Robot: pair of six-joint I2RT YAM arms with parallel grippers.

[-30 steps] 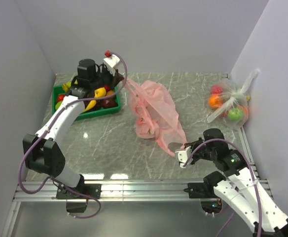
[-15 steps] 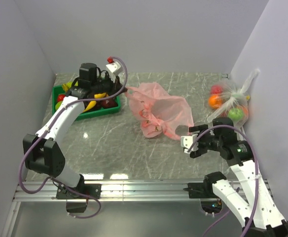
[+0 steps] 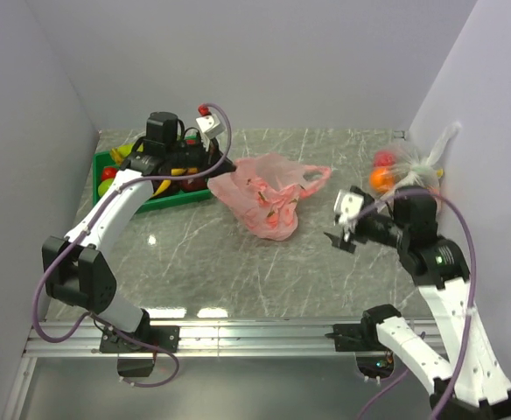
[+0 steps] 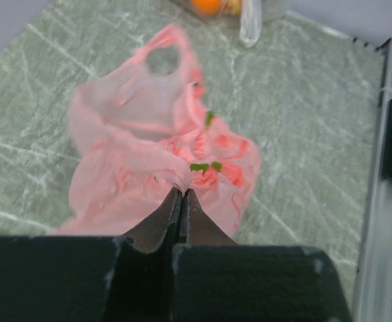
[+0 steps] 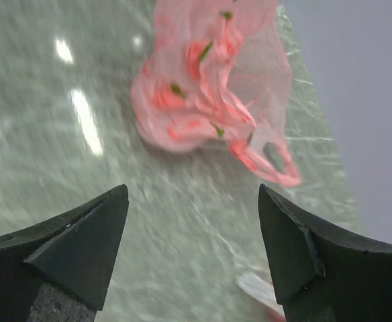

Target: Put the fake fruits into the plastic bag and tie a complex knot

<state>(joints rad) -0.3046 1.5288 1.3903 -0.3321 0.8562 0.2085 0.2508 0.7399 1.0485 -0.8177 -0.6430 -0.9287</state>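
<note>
The pink plastic bag lies crumpled in the middle of the table, one handle loop spread to the right. My left gripper is shut on a fold of the bag's left edge; in the left wrist view its tips pinch pink film. My right gripper hovers right of the bag, open and holding nothing. In the right wrist view the bag and its loop lie ahead of the jaws. Fake fruits sit in the green tray. No knot shows in the pink bag.
A clear bag holding red, orange and green fruits rests against the right wall, just behind my right gripper. The green tray stands at the back left under the left arm. Walls close in the table on three sides.
My right gripper has opened, let go of the bag's handle, and moved up and back. The stretched bag has slumped toward the left gripper, which shifted slightly right.
</note>
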